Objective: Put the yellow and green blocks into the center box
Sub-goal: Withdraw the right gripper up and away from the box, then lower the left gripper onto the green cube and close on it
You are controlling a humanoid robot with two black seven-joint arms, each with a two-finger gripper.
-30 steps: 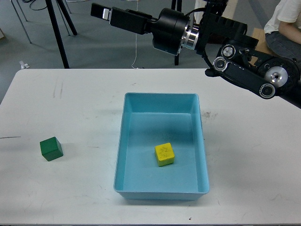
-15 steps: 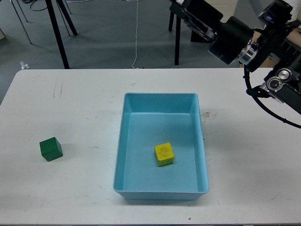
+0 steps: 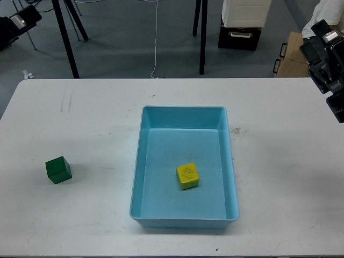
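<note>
A yellow block (image 3: 188,176) lies inside the light blue box (image 3: 231,161) at the table's middle, toward its front. A green block (image 3: 58,170) sits on the white table (image 3: 86,118) at the left, well apart from the box. My right gripper (image 3: 324,45) shows as a dark end at the right edge, above the table's far right corner; its fingers cannot be told apart. My left gripper (image 3: 17,22) shows only as a small dark tip at the top left corner, beyond the table's far edge. Neither gripper is near a block.
Beyond the table's far edge stand black tripod legs (image 3: 64,37), a black post (image 3: 203,37), a white and black case (image 3: 244,24) and a cardboard box (image 3: 293,54) on the floor.
My right arm has swung back from over the box's far side to the right edge of the view. My left gripper's tip has come into view at the top left. The blocks have not moved.
</note>
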